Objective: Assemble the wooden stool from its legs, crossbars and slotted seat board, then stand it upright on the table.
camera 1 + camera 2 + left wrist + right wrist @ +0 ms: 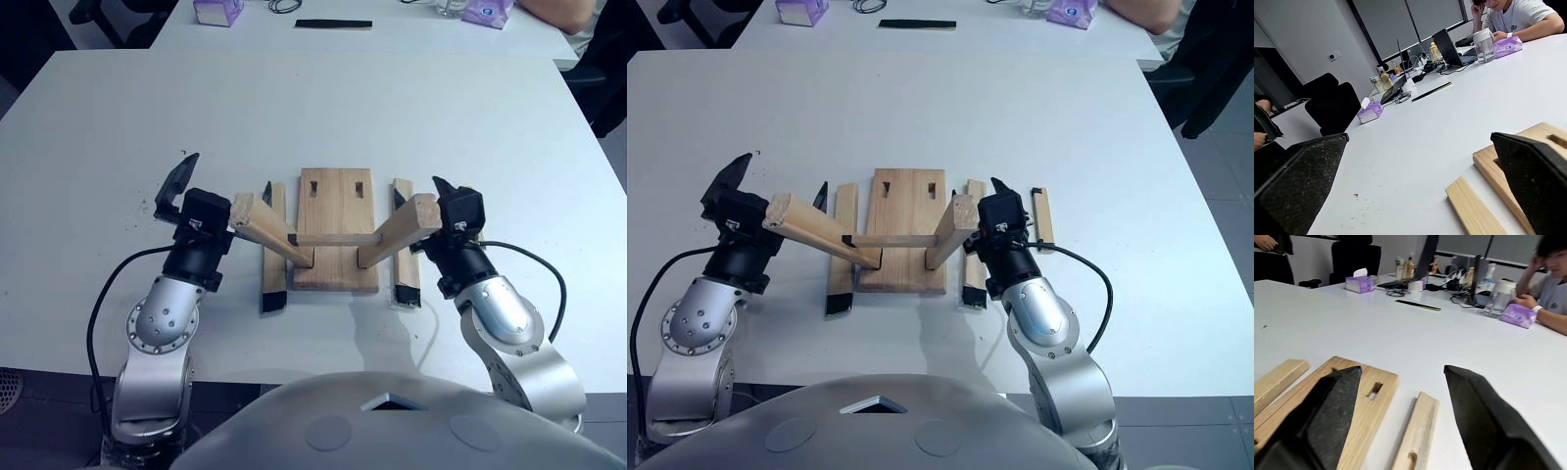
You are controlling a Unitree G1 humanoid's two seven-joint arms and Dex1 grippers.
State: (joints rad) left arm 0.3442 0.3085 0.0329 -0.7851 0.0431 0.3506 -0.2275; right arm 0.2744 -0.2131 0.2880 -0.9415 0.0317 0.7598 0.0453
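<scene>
1. Seat board: flat on the white table, midway between the two arms. Long axis runs straight away from the robot. The two slots are at the far end.
2. Left raised leg: lower end on the near part of the seat board. It slopes up and outward to the robot's left.
3. Right raised leg: the mirror of item 2, sloping up and outward to the right. Together the two legs form a V that opens upward.
4. Joining crossbar: spans the two raised legs near their lower ends. Long axis runs left to right, across the board.
5. Left gripper: fingers spread wide. The upper end of item 2 sits beside them, close to the gripper body.
6. Right gripper: fingers likewise parted, with the upper end of item 3 at its body.
7. Left loose leg: flat on the table just beside the board, parallel to it, dark end toward the robot.
8. Right loose leg: the same on the board's other side.
9. Spare crossbar: a thin strip flat on the table to the right of the right gripper, pointing away from the robot.
</scene>
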